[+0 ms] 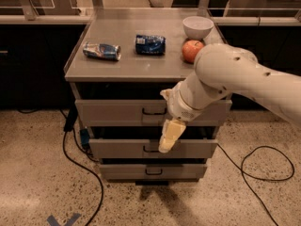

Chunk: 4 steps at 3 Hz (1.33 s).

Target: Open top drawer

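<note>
The top drawer [113, 113] is the widest grey front, just under the cabinet top, and it looks shut. Its small dark wire handle [153, 111] sits at the centre. My gripper [167, 144] hangs pointing down in front of the cabinet, just right of and below that handle, over the gap between the top drawer and the middle drawer [122, 149]. It holds nothing that I can see. My white arm [235, 79] reaches in from the right and covers the right half of the top drawer. The smallest drawer [127, 171] is at the bottom.
On the cabinet top lie a crushed can [101, 51], a blue packet [150, 44], a red apple [191, 51] and a white bowl [197, 26]. Black cables run over the floor at the left [80, 164] and right [263, 166]. A counter stands behind.
</note>
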Each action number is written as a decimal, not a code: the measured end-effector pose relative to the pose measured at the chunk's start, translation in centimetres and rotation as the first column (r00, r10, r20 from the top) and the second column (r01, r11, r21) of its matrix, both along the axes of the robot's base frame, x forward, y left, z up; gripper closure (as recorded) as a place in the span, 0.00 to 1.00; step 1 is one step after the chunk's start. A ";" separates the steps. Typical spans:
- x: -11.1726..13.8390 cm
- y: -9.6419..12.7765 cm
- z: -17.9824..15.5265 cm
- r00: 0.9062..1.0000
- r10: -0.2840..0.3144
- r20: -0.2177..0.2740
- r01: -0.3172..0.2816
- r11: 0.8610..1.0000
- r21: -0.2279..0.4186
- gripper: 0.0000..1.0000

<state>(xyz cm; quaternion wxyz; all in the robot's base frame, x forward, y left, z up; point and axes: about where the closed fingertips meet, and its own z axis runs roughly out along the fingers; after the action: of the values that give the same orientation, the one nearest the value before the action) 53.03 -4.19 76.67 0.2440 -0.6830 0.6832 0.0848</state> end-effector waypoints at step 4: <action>1.1 3.7 -4.2 0.997 0.064 -0.047 -0.062 0.997 0.043 0.00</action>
<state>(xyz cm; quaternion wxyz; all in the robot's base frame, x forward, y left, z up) 54.09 -0.53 72.51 0.2388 -0.6966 0.6653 0.1230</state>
